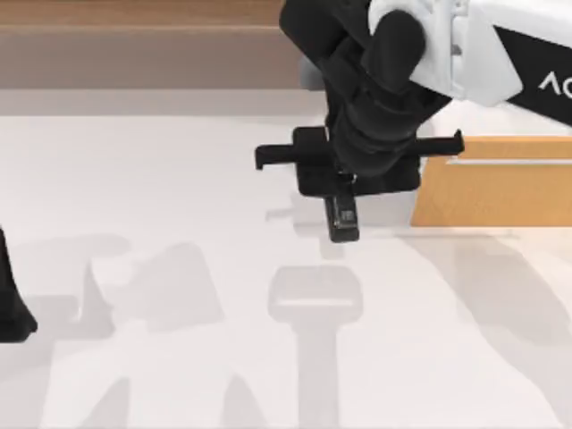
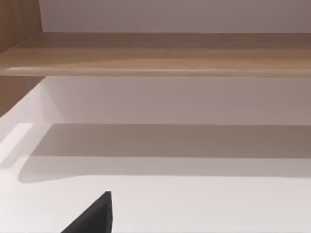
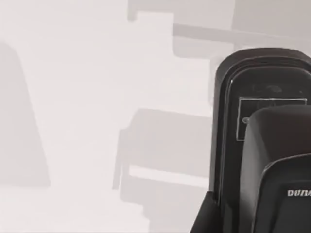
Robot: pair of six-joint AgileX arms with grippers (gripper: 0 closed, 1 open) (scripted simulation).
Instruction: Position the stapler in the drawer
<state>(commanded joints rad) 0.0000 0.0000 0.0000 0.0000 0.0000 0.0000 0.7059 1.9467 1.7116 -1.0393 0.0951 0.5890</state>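
Observation:
The stapler (image 1: 344,220), a slim black bar, hangs lengthwise from my right gripper (image 1: 343,186), which is shut on its upper part above the white table. Its shadow falls on the table further forward. In the right wrist view the stapler (image 3: 260,111) stands close up, rounded end away from the camera, with a black finger (image 3: 286,160) pressed on it. The drawer (image 1: 487,192) shows its light orange-wood front and thin silver handle (image 1: 514,162) at the right, just right of the held stapler. My left gripper (image 1: 11,308) is parked at the table's left edge.
A wide grey-brown wooden shelf unit (image 1: 134,49) runs along the back of the table; its shelf board (image 2: 155,53) spans the left wrist view above a white surface. One black fingertip (image 2: 95,216) of the left gripper shows there.

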